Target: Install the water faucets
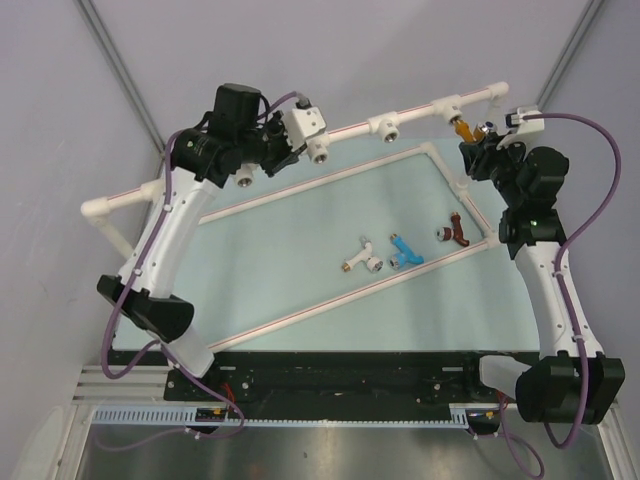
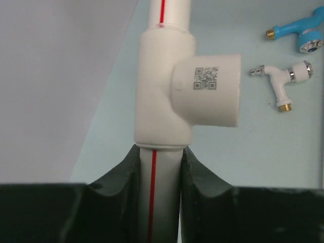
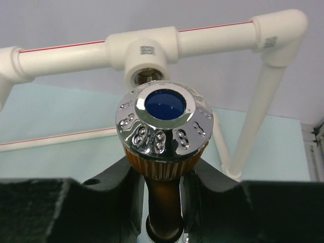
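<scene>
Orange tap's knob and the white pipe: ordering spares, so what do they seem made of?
Orange tap: knob looks chrome-plated, plastic or metal beneath unclear; mirror-bright reflections, glossy blue inset. Pipe: probably low-sheen white plastic, red printed stripe.

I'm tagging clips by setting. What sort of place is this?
Likely a robotics lab bench, not real plumbing: a white pipe frame stands on a mat, and loose faucets lie on it.

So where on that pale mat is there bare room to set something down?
The mat's left half, between the low pipes, is bare. The right is crowded: white faucet, blue faucet and red-brown faucet lie there.
</scene>
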Tool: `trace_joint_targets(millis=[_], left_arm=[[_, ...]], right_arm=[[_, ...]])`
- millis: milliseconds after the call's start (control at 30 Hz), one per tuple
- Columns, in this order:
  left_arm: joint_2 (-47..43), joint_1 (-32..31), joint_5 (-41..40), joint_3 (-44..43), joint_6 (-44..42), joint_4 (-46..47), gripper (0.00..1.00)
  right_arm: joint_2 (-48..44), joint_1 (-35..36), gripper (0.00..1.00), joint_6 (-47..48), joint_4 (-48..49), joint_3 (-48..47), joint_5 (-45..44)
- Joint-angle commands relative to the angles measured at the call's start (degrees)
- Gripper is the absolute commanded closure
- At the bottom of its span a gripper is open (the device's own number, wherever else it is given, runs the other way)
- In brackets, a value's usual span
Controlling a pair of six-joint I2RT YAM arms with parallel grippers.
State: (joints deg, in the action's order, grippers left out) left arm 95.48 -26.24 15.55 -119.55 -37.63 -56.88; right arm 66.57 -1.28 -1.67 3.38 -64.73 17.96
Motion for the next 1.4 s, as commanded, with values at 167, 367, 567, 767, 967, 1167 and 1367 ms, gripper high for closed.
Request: trace_joint_targets(millis=[167,367,567,767,967,1167,1367], left_arm=[[-7.76,3.12,-4.21,0.80,-1.75,-2.44,1.00],[-11.80,6.90,-3.34,4.22,-2.98,-4.64,1.00],[-17.17,11.64,-0.70,11.08,-4.82,-2.88,1.00],[-19.63,12.09,3.34,14.60,-3.77,-0.51,0.62],[-19.02,12.00,5.27,11.80,-1.49,1.60,0.28],[-17.79,10.95,7.48,7.49,2.03,3.62,0.16],[-14.98,4.64,8.61,4.68,5.27,8.08,0.16]], right_arm=[[-0.21,-4.52,1.00,-2.46,5.85,-2.51,4.37],[-2.05,-4.87,1.00,0.62,4.09,-2.51,3.49],[-1.44,-4.96,1.00,0.35,4.97,-2.51,5.24],[-1.79,-4.17,1.00,1.50,4.10,-2.42,5.78],[-1.88,-2.68,1.00,3.43,4.09,-2.33,5.60],[-1.70,-1.10,1.00,4.39,4.62,-2.33,6.21],[-1.18,1.10,1.00,6.15,4.97,-2.33,4.72]])
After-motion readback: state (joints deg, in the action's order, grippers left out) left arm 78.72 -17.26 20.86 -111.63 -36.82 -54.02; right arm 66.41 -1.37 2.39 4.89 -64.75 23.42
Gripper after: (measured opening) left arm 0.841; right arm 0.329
